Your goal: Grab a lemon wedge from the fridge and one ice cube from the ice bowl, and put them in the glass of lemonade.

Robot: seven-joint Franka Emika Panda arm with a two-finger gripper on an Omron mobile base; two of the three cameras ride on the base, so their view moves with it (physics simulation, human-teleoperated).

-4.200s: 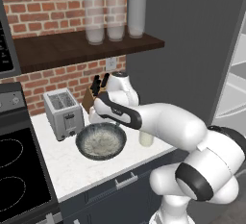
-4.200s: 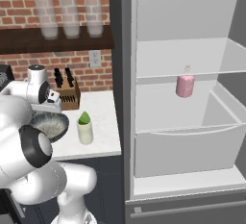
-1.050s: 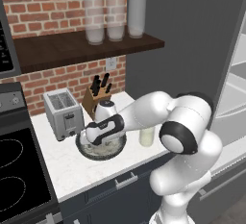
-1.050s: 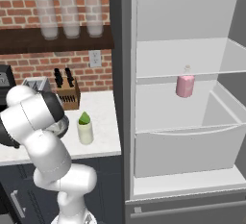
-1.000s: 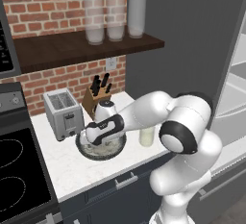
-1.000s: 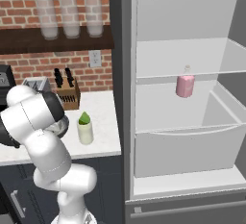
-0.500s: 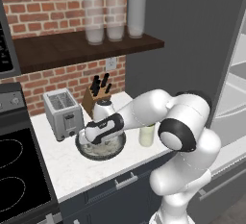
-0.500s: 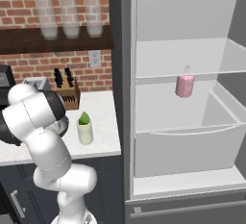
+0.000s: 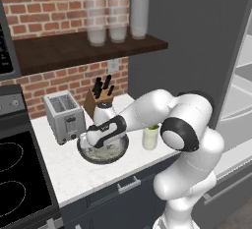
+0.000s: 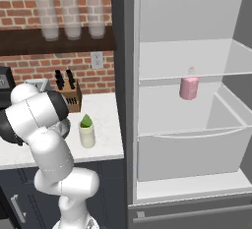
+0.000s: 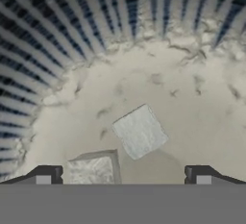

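Gripper (image 11: pixel 123 172): two small dark tips, jaws spread wide and released, nothing between them; it hangs low inside the ice bowl (image 11: pixel 57 40), seen in the left base view at (image 9: pixel 90 143).

Ice cubes, hand view: one pale, grainy, square-faced cube (image 11: pixel 140 131) lies turned cornerwise, well inside the span of the tips; a second cube (image 11: pixel 91 169) of the same speckled grey-white sits nearer, just beside the left tip. Open floor lies around the first cube on all sides.

Ice bowl (image 9: pixel 104 154): wide, shallow, round, dark grey, with a ribbed inner wall and a whitish mottled floor. It rests on the white speckled table (image 9: pixel 64 171), near the front edge.

Glass of lemonade (image 9: pixel 150 138): short clear cylinder, upright, pale yellowish fill, just beside the bowl on its right and apart from it. A bright green lemon wedge (image 10: pixel 86 121) stands at its mouth, pointed end up, long axis close to vertical.

Toaster (image 9: pixel 63 116): silver, boxy, two slots, behind the bowl to the left. Knife block (image 9: pixel 94 100): brown wood, tilted, dark handles.

Shelf (image 9: pixel 83 48): dark wood on red brick, bearing three tall frosted glasses (image 9: pixel 117 19).

Fridge (image 10: pixel 126 100): dark grey case, door open, smooth white walls and shelves; a pink bottle (image 10: pixel 189 86) with a white cap stands upright on the middle shelf, with free room around it.
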